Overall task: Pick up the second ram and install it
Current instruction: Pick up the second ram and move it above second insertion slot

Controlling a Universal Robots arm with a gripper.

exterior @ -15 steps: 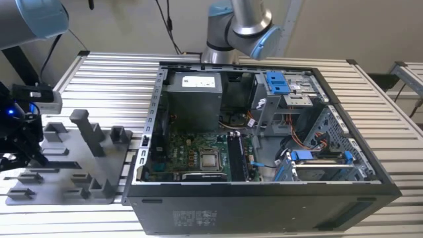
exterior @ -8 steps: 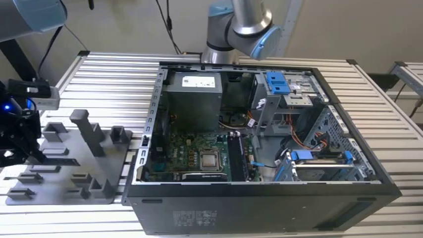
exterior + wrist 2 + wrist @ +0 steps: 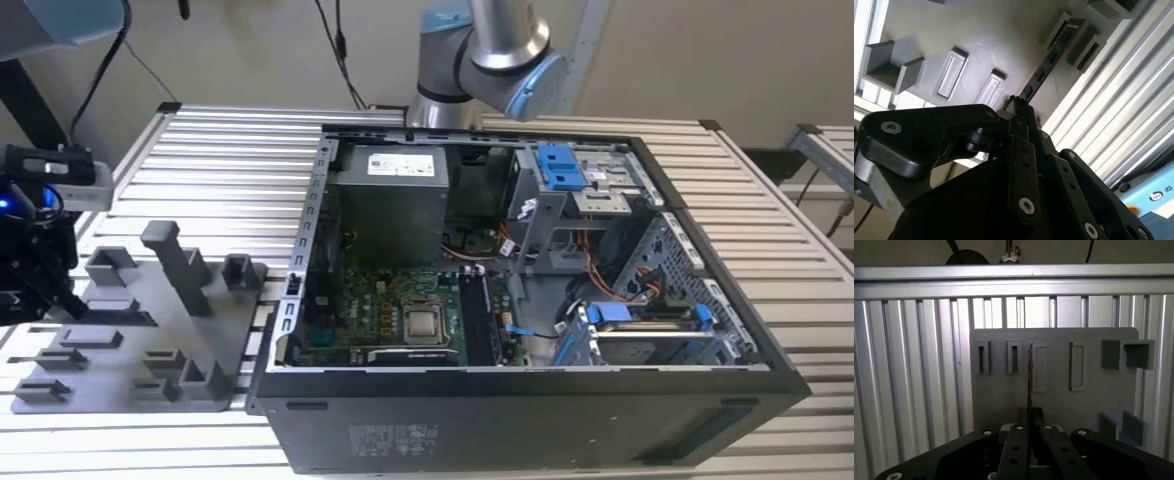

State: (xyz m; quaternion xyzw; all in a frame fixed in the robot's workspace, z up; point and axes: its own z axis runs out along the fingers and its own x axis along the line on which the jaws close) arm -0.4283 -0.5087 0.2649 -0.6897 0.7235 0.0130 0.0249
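Open black computer case (image 3: 534,430) sits in the foreground of the exterior view, motherboard exposed, with a grey holder tray (image 3: 127,335) just beside it on the ribbed metal table (image 3: 227,150) at the exterior view's left. Second wrist view: the gripper (image 3: 1017,106) is clamped on one end of the second ram (image 3: 1051,56), the dark stick reaching out over the tray. First wrist view: the second ram stands edge-on between the closed fingers (image 3: 1016,440), over the tray's slots
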